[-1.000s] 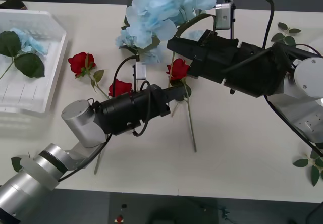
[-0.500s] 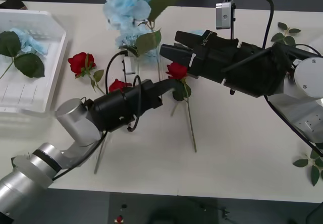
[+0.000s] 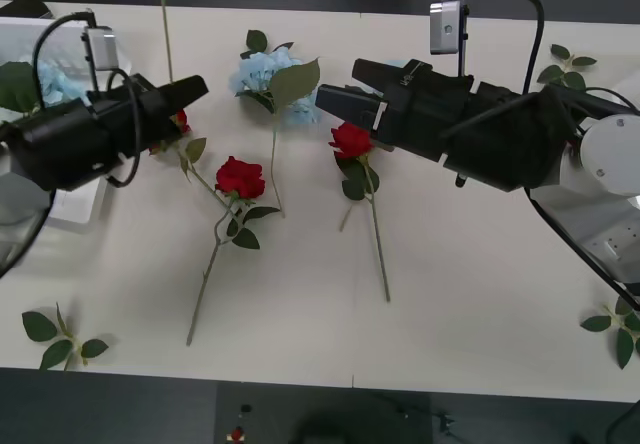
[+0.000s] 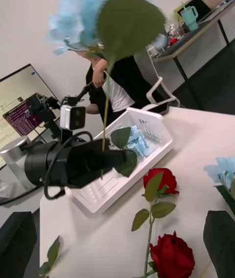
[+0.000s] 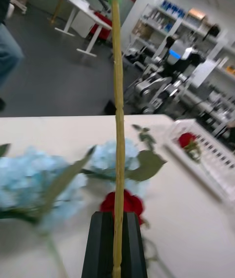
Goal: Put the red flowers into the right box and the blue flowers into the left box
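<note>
left gripper (image 3: 196, 88): my fingers (image 5: 113, 246) pinched together on the stem of a blue flower (image 4: 105, 15), far-left over the table (image 3: 450, 294), just right of the left box (image 3: 80, 209).
held flower: stem (image 5: 116, 111) stands upright, long axis vertical, bloom and big leaf at the top, high above my claw.
left box: white tray at the far-left edge, one blue flower (image 3: 55, 82) with broad leaves already lying in it.
right gripper (image 3: 335, 84): my black fingers spread apart, holding nothing, hovering above the middle red rose (image 3: 350, 140).
middle rose: bloom far, stem running toward the near edge.
second rose (image 3: 240, 177): left of it, stem slanting near-left.
third rose (image 3: 178, 121): partly hidden behind my left claw.
blue flower on table (image 3: 262, 68): far centre, bloom far, stem pointing near.
right box (image 5: 208, 153): white tray with one red rose (image 5: 186, 139) in it.
</note>
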`<state>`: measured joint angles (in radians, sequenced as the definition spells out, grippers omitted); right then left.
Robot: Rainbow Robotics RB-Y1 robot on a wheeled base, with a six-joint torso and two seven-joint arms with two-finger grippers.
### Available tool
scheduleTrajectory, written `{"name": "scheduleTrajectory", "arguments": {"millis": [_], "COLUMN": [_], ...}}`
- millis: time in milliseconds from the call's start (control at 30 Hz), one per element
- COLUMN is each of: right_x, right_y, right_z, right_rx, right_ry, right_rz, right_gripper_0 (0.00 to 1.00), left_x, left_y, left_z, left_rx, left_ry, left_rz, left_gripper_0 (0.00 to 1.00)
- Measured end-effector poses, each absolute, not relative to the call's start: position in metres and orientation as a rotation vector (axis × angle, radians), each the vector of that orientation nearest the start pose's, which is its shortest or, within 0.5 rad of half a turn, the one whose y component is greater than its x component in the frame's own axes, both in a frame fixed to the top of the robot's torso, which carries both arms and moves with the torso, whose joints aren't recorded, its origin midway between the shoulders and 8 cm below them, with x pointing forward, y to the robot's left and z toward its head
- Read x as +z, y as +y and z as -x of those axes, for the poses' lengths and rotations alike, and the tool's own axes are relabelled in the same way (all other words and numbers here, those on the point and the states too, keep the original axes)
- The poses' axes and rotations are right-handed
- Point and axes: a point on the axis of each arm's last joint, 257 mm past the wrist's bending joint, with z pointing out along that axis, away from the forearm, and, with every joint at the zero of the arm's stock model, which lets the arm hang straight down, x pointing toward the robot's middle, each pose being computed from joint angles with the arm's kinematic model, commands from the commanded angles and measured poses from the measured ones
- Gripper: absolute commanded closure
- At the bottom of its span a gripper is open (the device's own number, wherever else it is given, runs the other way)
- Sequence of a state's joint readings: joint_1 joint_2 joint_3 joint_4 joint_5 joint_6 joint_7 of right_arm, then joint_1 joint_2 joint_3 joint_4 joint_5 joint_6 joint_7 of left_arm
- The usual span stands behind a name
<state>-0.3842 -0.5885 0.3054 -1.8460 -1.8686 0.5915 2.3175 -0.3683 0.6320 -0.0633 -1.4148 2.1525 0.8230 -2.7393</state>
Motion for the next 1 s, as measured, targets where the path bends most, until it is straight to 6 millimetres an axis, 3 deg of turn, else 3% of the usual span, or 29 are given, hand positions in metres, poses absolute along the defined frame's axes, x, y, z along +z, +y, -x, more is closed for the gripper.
{"name": "scheduleTrajectory", "arguments": {"millis": [200,300,467,567,700,867,900,933,1000], "right_x": [-0.048,-0.064,-0.099,-0.12,-0.124,-0.124,-0.125,-0.128,-0.132], "right_y": [-0.022,-0.031,-0.048,-0.062,-0.081,-0.1,-0.104,-0.108,-0.115], "right_z": [-0.478,-0.492,-0.509,-0.508,-0.512,-0.518,-0.52,-0.523,-0.527], "right_rx": [1.157,1.135,1.107,1.101,1.117,1.234,1.244,1.235,1.191], "right_ry": [1.619,1.72,1.943,2.119,2.255,2.392,2.406,2.413,2.416], "right_rz": [0.504,0.477,0.427,0.398,0.28,-0.128,-0.212,-0.267,-0.282], "right_gripper_0": [0.0,0.0,0.0,0.0,0.0,0.0,0.0,0.0,0.0], "left_x": [-0.072,-0.08,-0.094,-0.091,-0.084,-0.093,-0.099,-0.105,-0.117], "left_y": [0.265,0.33,0.462,0.515,0.543,0.545,0.544,0.543,0.542], "left_z": [-0.555,-0.558,-0.555,-0.546,-0.546,-0.554,-0.555,-0.554,-0.551], "left_rx": [-0.561,-0.519,-0.303,-0.155,-0.058,-0.002,0.005,0.009,0.01], "left_ry": [1.556,1.687,1.85,1.869,1.854,1.855,1.862,1.873,1.894], "left_rz": [-0.641,-0.516,-0.245,-0.175,-0.126,-0.123,-0.126,-0.13,-0.136], "left_gripper_0": [1.0,1.0,1.0,1.0,1.0,0.99,0.9,0.63,0.25]}}
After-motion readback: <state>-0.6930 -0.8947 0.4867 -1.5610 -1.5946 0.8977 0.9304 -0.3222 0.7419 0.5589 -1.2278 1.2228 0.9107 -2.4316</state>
